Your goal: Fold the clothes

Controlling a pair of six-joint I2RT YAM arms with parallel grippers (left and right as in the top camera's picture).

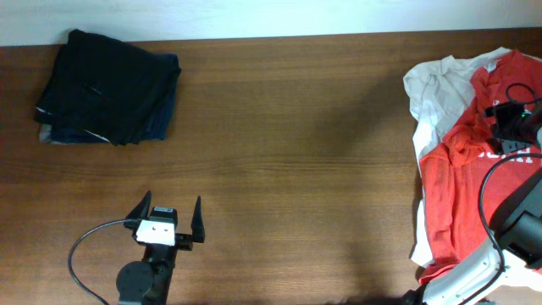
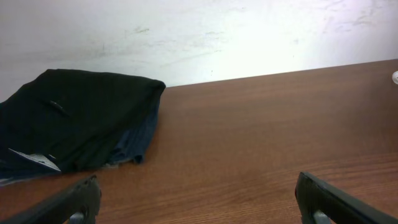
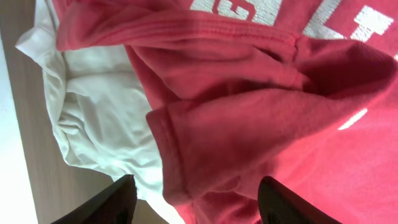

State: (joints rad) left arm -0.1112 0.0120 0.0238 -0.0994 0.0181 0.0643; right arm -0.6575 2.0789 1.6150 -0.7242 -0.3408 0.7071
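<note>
Two shirts lay heaped at the right edge of the table [image 1: 296, 152], the red shirt [image 1: 453, 191] partly over the white shirt [image 1: 434, 89], neither one folded yet. My right gripper [image 1: 506, 120] hovered over the red one's upper part, fingers apart and nothing pinched. In the wrist view a rolled hem [image 3: 168, 155] of red cloth sat just ahead of the gap. My left gripper [image 1: 171, 219] waited well apart, low on the left of the table, likewise spread and empty, facing a folded dark pile [image 1: 110, 85] in the far corner.

I judged the cotton light, limp and quick to bunch, neither slippery nor fragile. It would sag from any single pinch, so I reckoned the thicker hem or a shoulder seam the best hold, catching only the red layer and not the white beneath.
</note>
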